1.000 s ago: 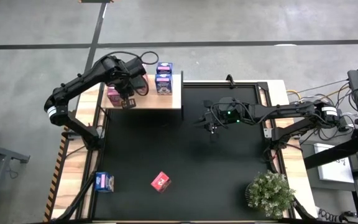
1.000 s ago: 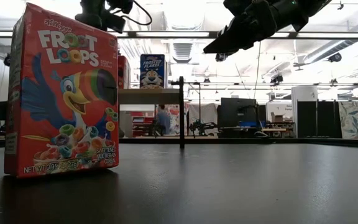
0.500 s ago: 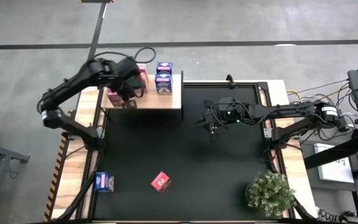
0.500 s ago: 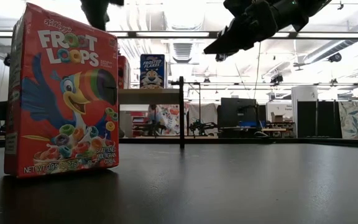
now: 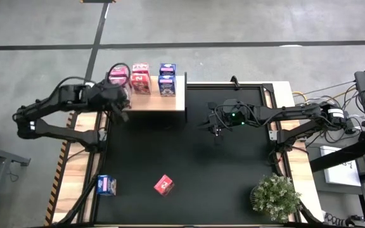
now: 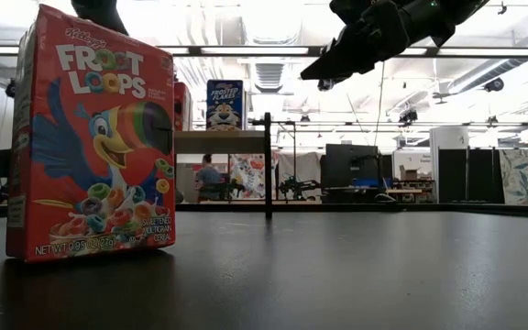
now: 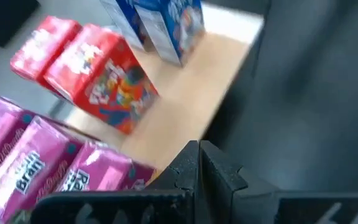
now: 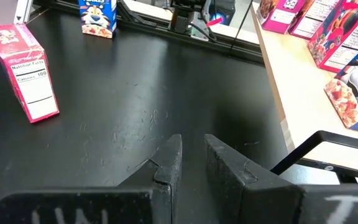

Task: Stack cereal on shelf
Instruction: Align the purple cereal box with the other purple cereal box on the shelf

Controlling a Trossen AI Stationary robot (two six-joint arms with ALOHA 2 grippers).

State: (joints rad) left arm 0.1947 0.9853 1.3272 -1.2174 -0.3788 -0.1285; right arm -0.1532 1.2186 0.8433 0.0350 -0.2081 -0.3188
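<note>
A: My left hand [image 5: 120, 109] sits pinched together, empty, upper left beside the shelf [image 5: 170, 102]; the right hand [image 5: 213, 125], fingers slightly apart, hovers mid-frame

B: Risk?

A: Two cereal boxes, red [image 5: 163, 184] and blue [image 5: 106, 185], wait lower left on the worktop [image 5: 233, 177]; I might knock the shelved boxes [image 5: 139, 78] over

Ceiling strip lights [image 6: 273, 50] are glaring brightly in the low view; motion blur is smearing the cereal boxes [image 7: 98, 78] in the left wrist view.
</note>
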